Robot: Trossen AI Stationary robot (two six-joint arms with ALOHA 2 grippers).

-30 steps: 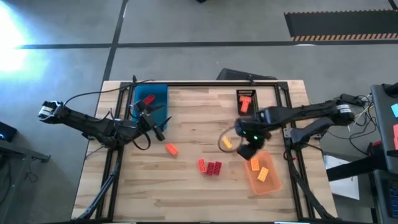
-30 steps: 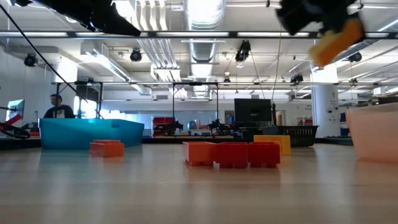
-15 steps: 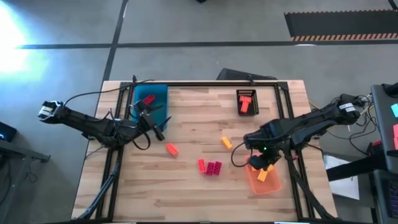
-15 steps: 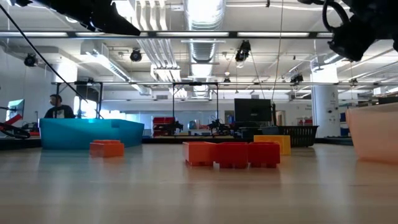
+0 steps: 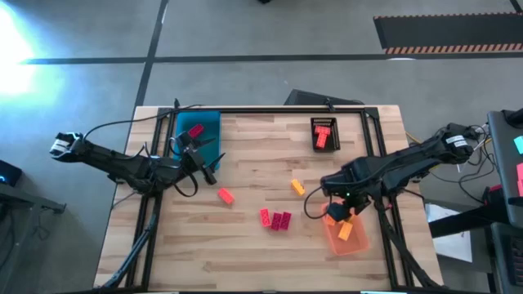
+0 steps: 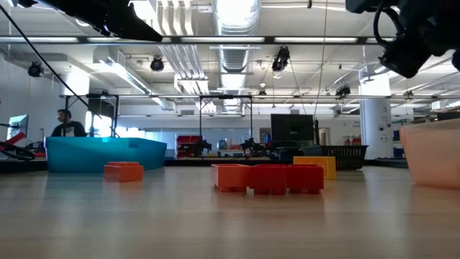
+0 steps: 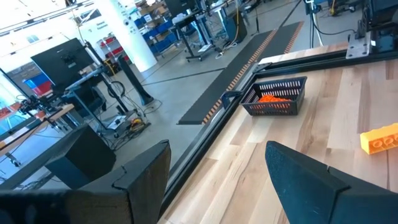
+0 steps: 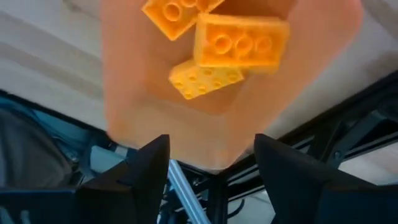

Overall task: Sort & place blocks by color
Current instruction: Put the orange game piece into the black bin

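Observation:
My right gripper [image 5: 337, 208] [image 8: 211, 149] hangs open over the translucent orange tray [image 5: 347, 237] at the near right. Three orange-yellow blocks [image 8: 241, 40] lie in that tray below its fingers. On the table between the arms lie an orange block [image 5: 225, 195], a yellow block [image 5: 297, 187] and a cluster of red blocks [image 5: 276, 219] [image 6: 267, 178]. My left gripper [image 5: 211, 167] [image 7: 217, 162] waits open and level beside the blue tray [image 5: 198, 135], which holds a red block [image 5: 196, 131].
A black basket [image 5: 324, 133] with red-orange blocks stands at the far right of the table. A black frame [image 5: 270, 110] runs along the far edge and down both sides. Bare wood lies along the near edge. In the low view a person [image 6: 66, 126] sits far behind the table.
My right gripper has carried a yellow block from above the table's middle toward the near right edge and down over the orange tray, rolling its wrist. It has let go, and the block now lies in the tray with the others.

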